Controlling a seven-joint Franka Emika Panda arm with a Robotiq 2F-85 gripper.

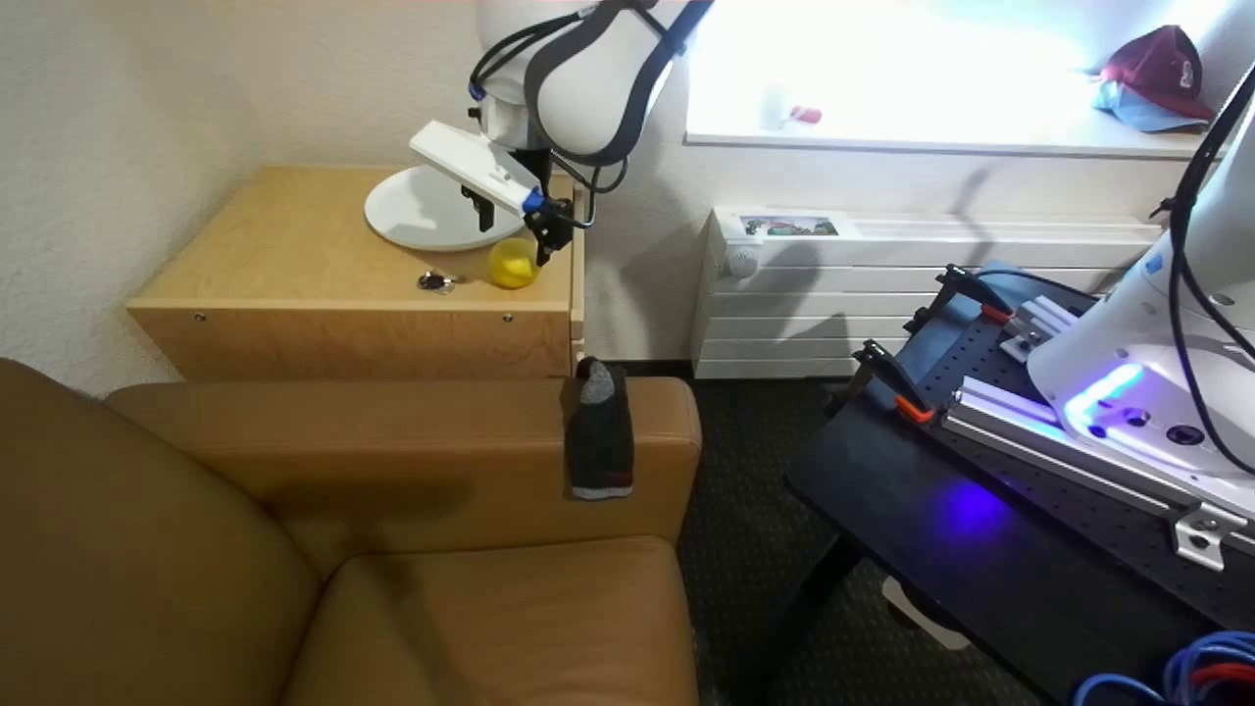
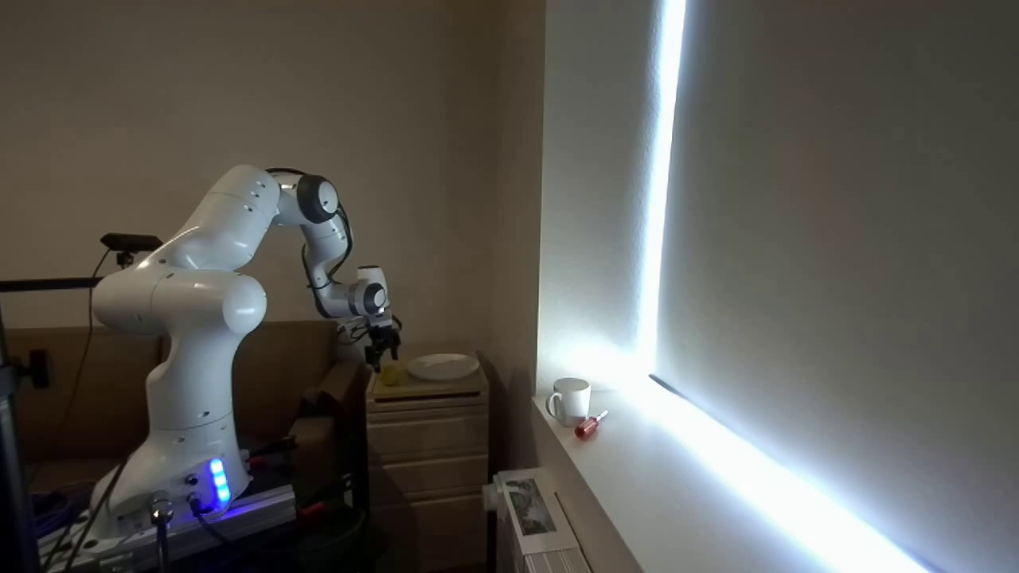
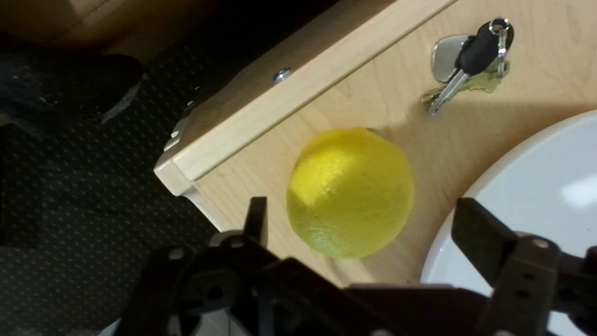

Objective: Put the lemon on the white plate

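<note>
The lemon [image 1: 514, 265] is round and bright yellow and rests on a wooden cabinet top near a corner. It also shows in an exterior view [image 2: 389, 376] and in the wrist view [image 3: 350, 191]. The white plate [image 1: 417, 211] lies on the same top, close beside the lemon but apart from it. It also shows in an exterior view [image 2: 443, 366] and, cut off, in the wrist view [image 3: 531, 158]. My gripper [image 3: 360, 199] is open and empty, above the lemon. One finger is over the plate's rim, the other on the lemon's far side. It shows in both exterior views [image 1: 515, 245] [image 2: 385, 363].
A bunch of keys [image 3: 471, 60] lies on the cabinet top [image 1: 284, 235] near the lemon and plate. A brown sofa [image 1: 412, 422] with a dark sock-like item [image 1: 600, 436] on its armrest stands beside the cabinet. A mug [image 2: 570, 400] and a red screwdriver [image 2: 587, 428] sit on the windowsill.
</note>
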